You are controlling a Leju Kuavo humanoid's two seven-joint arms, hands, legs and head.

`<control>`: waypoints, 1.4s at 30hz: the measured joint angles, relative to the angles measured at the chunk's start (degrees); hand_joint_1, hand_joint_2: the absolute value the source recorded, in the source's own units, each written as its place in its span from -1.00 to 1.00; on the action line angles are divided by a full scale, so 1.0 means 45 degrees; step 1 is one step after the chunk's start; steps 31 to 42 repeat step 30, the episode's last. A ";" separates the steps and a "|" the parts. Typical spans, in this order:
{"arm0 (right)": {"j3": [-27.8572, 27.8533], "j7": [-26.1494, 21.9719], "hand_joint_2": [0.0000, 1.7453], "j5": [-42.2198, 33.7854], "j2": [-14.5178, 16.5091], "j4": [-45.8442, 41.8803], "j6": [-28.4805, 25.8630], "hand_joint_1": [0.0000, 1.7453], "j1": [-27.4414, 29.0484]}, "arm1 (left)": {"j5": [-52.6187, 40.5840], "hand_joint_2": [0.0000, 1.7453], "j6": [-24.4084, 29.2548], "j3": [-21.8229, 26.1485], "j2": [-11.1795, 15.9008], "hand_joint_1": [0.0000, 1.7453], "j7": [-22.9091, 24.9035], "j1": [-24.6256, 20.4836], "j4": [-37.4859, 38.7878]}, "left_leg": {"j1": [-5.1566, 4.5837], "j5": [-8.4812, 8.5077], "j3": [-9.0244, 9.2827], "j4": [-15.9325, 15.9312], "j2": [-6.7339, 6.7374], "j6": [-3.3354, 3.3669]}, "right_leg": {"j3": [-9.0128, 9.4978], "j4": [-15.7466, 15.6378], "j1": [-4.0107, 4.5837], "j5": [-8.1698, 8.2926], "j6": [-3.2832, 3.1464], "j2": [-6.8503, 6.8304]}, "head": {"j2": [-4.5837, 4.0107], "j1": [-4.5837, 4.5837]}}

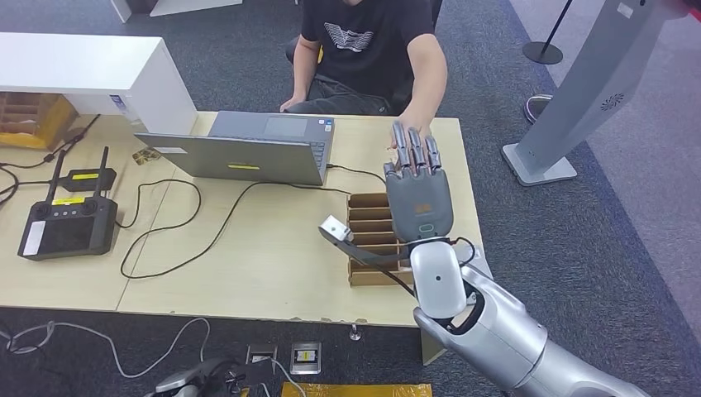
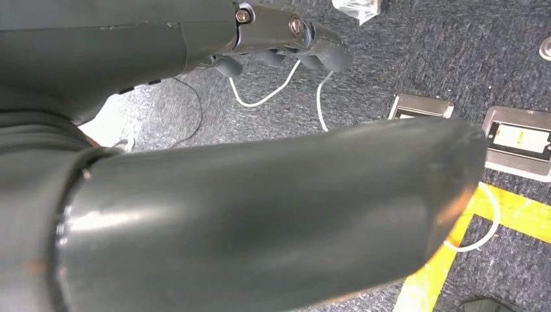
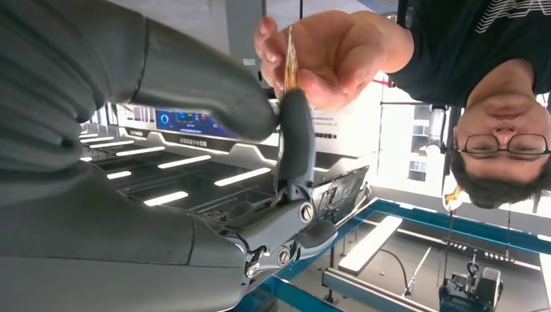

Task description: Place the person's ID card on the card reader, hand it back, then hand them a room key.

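R hand (image 1: 418, 192) is up over the table (image 1: 273, 248), holding a thin card (image 3: 288, 49) between thumb and a finger (image 3: 296, 140). The person's hand (image 3: 325, 55) is just past the fingertips, pinching the same card. L hand (image 2: 286, 39) hangs low w/ fingers curled in, holding nothing
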 joint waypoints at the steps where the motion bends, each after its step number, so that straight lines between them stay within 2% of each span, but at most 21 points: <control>1: 0.0010 0.0006 1.00 0.0015 -0.0027 0.0031 -0.0002 -0.95 0.0001 | -0.0004 -1.00 -0.0021 -0.0004 -0.0006 -1.00 0.0000 -0.0021 0.0006 | 0.0000 0.0000 0.0000 0.0000 0.0000 0.0000 | 0.0000 0.0000 0.0000 0.0000 0.0000 0.0000 | 0.0000 0.0000; 2: 0.0018 0.0010 1.00 0.0028 -0.0052 0.0062 -0.0005 -1.00 0.0001 | -0.0006 -1.00 -0.0034 -0.0007 -0.0013 -1.00 0.0000 -0.0039 0.0012 | 0.0000 0.0000 0.0000 0.0000 0.0000 0.0000 | 0.0001 0.0000 0.0000 0.0000 0.0000 0.0000 | 0.0000 0.0000; 8: 0.0057 0.0058 1.00 0.0201 -0.0217 0.0239 -0.0281 -1.00 0.0012 | -0.0025 -1.00 -0.0021 -0.0026 -0.0043 -1.00 0.0000 -0.0068 0.0068 | 0.0000 0.0001 0.0003 0.0001 0.0001 0.0000 | 0.0002 -0.0001 0.0000 0.0001 0.0001 0.0001 | 0.0000 0.0001; 13: 0.0007 0.0089 1.00 0.1009 -0.0715 0.0244 -0.0500 -1.00 0.0058 | -0.0202 -1.00 -0.0049 -0.0028 -0.0042 -1.00 -0.0058 -0.0069 0.0132 | -0.0001 0.0001 0.0003 0.0003 0.0002 0.0001 | 0.0002 -0.0001 -0.0001 0.0001 0.0001 0.0002 | 0.0000 0.0001; 21: -0.0163 0.0089 1.00 0.1358 -0.1303 -0.0044 -0.0669 -1.00 0.0122 | -0.0242 -1.00 -0.0069 -0.0029 -0.0045 -1.00 -0.0115 -0.0070 0.0222 | -0.0001 0.0000 0.0006 0.0003 0.0004 0.0001 | 0.0000 -0.0001 -0.0001 0.0001 0.0001 0.0003 | 0.0000 -0.0001; 25: -0.0436 0.0093 1.00 0.1459 -0.1994 -0.0485 -0.0518 -1.00 0.0194 | -0.0148 -1.00 -0.0037 -0.0028 -0.0035 -1.00 -0.0117 -0.0039 0.0257 | -0.0001 0.0000 0.0010 0.0006 0.0002 0.0001 | 0.0003 -0.0003 -0.0001 0.0002 0.0002 -0.0001 | 0.0000 -0.0001; 30: -0.1154 0.0097 1.00 0.1500 -0.3485 -0.1044 -0.1080 -1.00 0.0463 | -0.0084 -1.00 -0.0011 -0.0031 0.0066 -1.00 -0.0117 0.0113 0.0296 | -0.0016 -0.0002 0.0009 0.0015 -0.0001 0.0005 | 0.0005 -0.0010 -0.0016 0.0006 0.0009 -0.0005 | 0.0000 0.0001; 42: -0.1154 0.0097 1.00 0.1500 -0.3485 -0.1044 -0.1080 -1.00 0.0463 | -0.0084 -1.00 -0.0011 -0.0031 0.0066 -1.00 -0.0117 0.0113 0.0296 | -0.0016 -0.0002 0.0009 0.0015 -0.0001 0.0005 | 0.0005 -0.0010 -0.0016 0.0006 0.0009 -0.0005 | 0.0000 0.0001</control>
